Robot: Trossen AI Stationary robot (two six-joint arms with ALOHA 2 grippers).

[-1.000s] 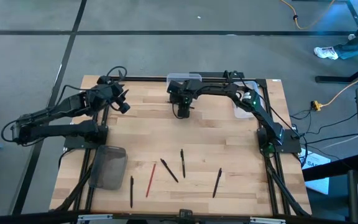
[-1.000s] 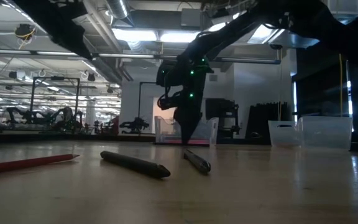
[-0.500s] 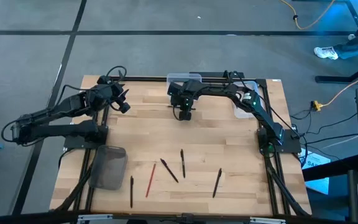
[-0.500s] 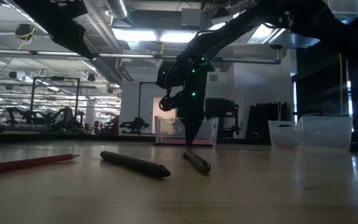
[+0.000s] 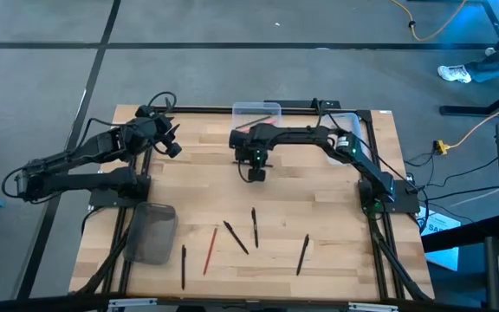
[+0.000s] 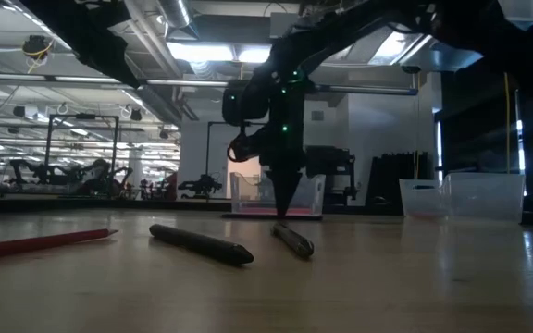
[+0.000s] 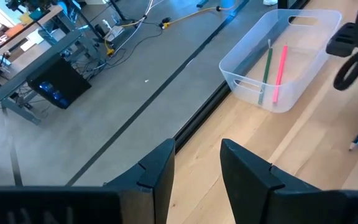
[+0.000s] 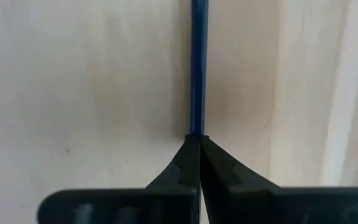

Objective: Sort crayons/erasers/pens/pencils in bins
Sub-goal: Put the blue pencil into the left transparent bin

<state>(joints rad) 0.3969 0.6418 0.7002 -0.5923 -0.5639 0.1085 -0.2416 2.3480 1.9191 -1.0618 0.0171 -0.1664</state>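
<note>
Right gripper, upper centre of high view, fingers clamped on a blue pencil, has drawn away from the clear bin at the top edge toward table centre, so that pencil remains unsorted; left gripper, fingers apart, waits upper left.

The clear bin at the table's far edge holds 1 green and 1 pink stick. A second clear bin sits right of it; the smoky bin lies front-left. A blue pencil is pinched lying flat. 4 dark pens and 1 red pencil lie near the table's front.
</note>
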